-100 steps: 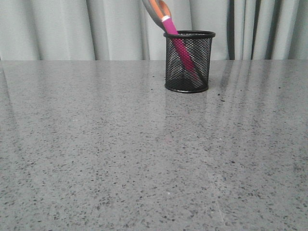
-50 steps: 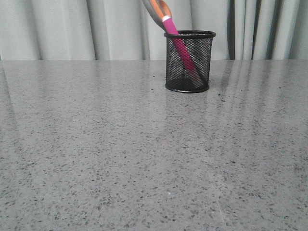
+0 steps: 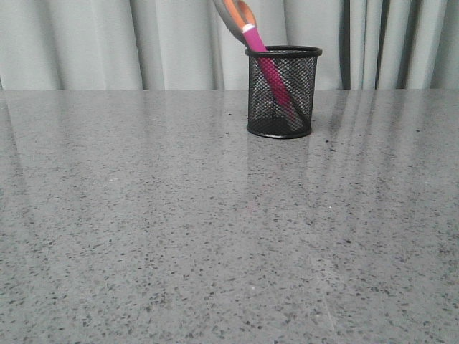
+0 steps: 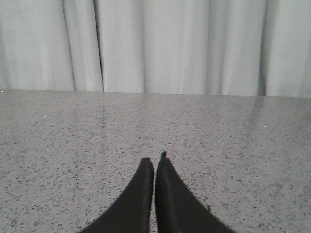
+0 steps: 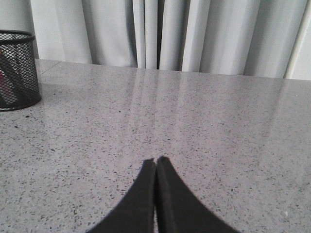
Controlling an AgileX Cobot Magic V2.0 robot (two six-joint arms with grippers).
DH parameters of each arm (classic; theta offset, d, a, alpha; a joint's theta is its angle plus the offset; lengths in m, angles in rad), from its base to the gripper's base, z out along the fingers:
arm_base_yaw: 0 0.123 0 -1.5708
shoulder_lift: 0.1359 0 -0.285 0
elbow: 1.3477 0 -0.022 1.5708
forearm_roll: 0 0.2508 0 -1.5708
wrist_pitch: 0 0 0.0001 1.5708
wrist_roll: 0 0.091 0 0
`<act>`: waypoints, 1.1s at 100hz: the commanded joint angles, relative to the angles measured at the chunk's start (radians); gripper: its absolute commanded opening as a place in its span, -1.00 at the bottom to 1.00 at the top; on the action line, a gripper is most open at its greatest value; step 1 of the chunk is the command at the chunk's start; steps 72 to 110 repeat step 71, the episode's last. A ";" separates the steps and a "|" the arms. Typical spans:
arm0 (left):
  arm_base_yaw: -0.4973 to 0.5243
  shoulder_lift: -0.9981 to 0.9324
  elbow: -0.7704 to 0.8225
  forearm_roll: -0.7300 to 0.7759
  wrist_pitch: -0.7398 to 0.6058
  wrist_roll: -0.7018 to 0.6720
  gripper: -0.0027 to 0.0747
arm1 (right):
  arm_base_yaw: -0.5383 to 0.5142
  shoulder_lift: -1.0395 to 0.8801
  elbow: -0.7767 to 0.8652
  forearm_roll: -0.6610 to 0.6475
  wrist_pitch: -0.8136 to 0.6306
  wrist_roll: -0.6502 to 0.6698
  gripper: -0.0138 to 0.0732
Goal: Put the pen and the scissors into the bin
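The bin (image 3: 280, 92) is seen at about one o'clock on the far part of the table (image 3: 179, 236). The pen (image 3: 267, 64) and scissors (image 3: 233, 13) are leaned inside it, tilted toward eleven o'clock, their tops above the rim. The left gripper (image 4: 154, 167) and right gripper (image 5: 155, 165) are clenched on nothing, over bare tabletop.

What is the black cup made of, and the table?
The cup looks like black wire mesh, likely metal: you can see the pink pen through it. The table looks like polished speckled stone, since it reflects the curtains, though it could be imitation.
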 commanded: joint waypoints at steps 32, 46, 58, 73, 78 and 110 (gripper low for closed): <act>-0.005 -0.032 0.045 -0.010 -0.077 -0.012 -0.98 | -0.007 -0.020 0.014 -0.013 -0.077 0.003 -0.86; -0.005 -0.032 0.045 -0.010 -0.077 -0.012 -0.98 | -0.007 -0.020 0.014 -0.013 -0.077 0.003 -0.86; -0.005 -0.032 0.045 -0.010 -0.077 -0.012 -0.98 | -0.007 -0.020 0.014 -0.013 -0.077 0.003 -0.86; -0.005 -0.032 0.045 -0.010 -0.077 -0.012 -0.98 | -0.007 -0.020 0.014 -0.013 -0.077 0.003 -0.86; -0.005 -0.032 0.045 -0.010 -0.077 -0.012 -0.98 | -0.007 -0.020 0.014 -0.013 -0.077 0.003 -0.86; -0.005 -0.032 0.045 -0.010 -0.077 -0.012 -0.98 | -0.007 -0.020 0.014 -0.013 -0.077 0.003 -0.86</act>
